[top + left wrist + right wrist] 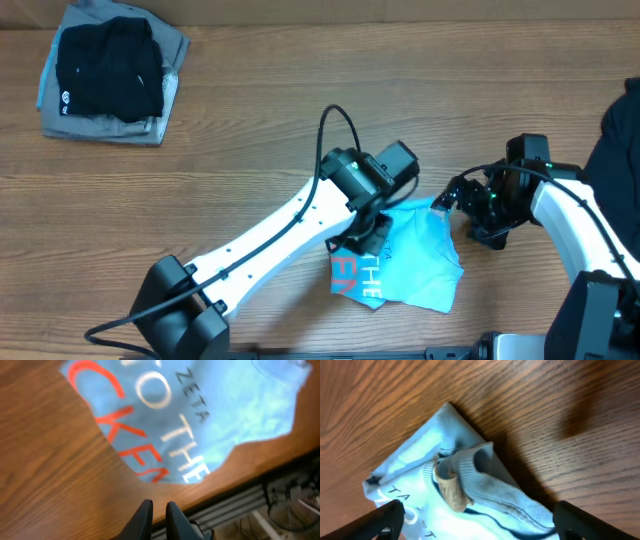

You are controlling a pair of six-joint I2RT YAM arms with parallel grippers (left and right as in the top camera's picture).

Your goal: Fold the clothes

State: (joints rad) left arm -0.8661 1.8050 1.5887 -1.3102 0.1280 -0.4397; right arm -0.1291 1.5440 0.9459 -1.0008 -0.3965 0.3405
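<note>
The light blue T-shirt (420, 255) lies folded into a small packet near the table's front edge, with red and white lettering showing at its left end. My left gripper (362, 240) hovers over that lettered end. In the left wrist view the shirt (200, 400) lies ahead of the left gripper's fingers (156, 507), which are together and hold nothing. My right gripper (447, 200) is at the shirt's far right corner. In the right wrist view its fingers (477, 510) are spread wide over the shirt's collar (470, 485) and tan neck label (451, 487).
A stack of black and grey folded garments (110, 75) sits at the far left corner. A dark garment (615, 140) lies at the right edge. The table's front edge (240, 490) runs just past the shirt, with cables below it.
</note>
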